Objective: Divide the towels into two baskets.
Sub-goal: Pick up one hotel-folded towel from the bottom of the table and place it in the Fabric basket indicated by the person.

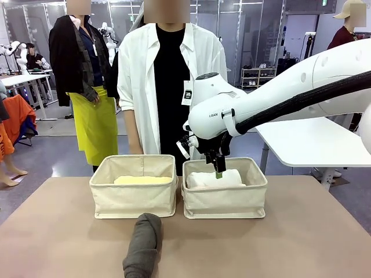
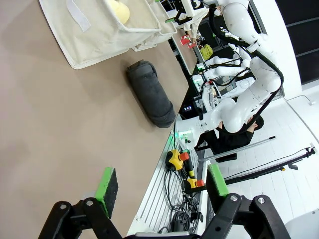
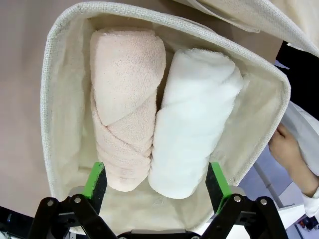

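Right gripper (image 3: 155, 177) hangs, jaws apart, over the fluffy pink roll (image 3: 124, 109) and white roll (image 3: 194, 119), side by side in my 3 o'clock canvas basket (image 3: 55, 124). Left gripper (image 2: 162, 183) gapes empty. Grey roll (image 1: 143, 246) lies on the table (image 1: 58, 231) at 6 o'clock; yellow roll (image 1: 142, 180) sits in the 9 o'clock basket (image 1: 133, 202).

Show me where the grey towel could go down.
Left basket holds just the yellow towel, with bare lining beside it. Right basket is crowded: pink towel and white towel fill it, right hand above. Bare table lies either side of the grey towel.
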